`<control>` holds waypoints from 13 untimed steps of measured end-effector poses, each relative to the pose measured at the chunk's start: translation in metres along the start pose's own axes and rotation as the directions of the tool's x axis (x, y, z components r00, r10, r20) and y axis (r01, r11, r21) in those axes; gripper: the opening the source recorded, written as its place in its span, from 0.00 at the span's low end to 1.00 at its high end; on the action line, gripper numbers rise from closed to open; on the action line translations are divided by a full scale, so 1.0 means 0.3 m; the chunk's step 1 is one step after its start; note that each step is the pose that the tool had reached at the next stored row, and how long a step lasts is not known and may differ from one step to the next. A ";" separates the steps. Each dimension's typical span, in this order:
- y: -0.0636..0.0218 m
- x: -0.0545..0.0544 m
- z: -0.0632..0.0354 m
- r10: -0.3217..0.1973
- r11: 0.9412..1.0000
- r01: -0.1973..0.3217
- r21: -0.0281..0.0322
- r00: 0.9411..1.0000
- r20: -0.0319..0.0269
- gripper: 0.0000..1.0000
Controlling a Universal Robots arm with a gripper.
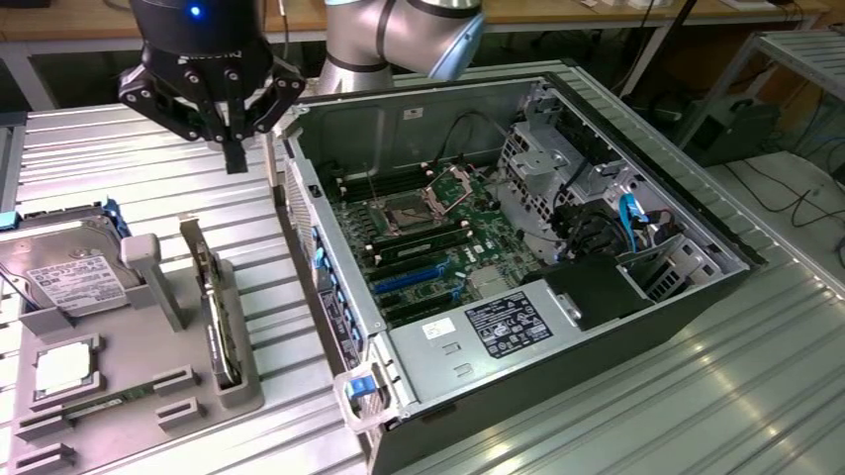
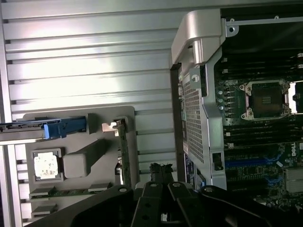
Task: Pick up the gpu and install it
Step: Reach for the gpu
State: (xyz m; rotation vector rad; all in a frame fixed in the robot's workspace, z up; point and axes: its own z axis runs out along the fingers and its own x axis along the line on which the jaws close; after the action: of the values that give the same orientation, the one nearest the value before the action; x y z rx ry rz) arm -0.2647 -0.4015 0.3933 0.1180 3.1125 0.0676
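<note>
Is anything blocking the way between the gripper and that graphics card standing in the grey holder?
Nothing visible does. The gripper hangs shut in the air, with open space down to the graphics card standing on edge in the grey holder. The computer case sits off to one side.

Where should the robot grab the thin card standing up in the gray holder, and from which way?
Probably the gpu by its free upper edge, coming straight down from above, one finger on each flat face. It stands on edge in a slot of the gray holder, so the slot walls cover its lower part and only the top sticks out.
</note>
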 end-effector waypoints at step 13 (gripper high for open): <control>-0.006 0.056 -0.002 0.000 1.000 0.000 0.000 1.000 0.000 0.11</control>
State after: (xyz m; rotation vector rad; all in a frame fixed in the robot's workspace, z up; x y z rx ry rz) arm -0.2815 -0.4021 0.3933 0.1179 3.1125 0.0676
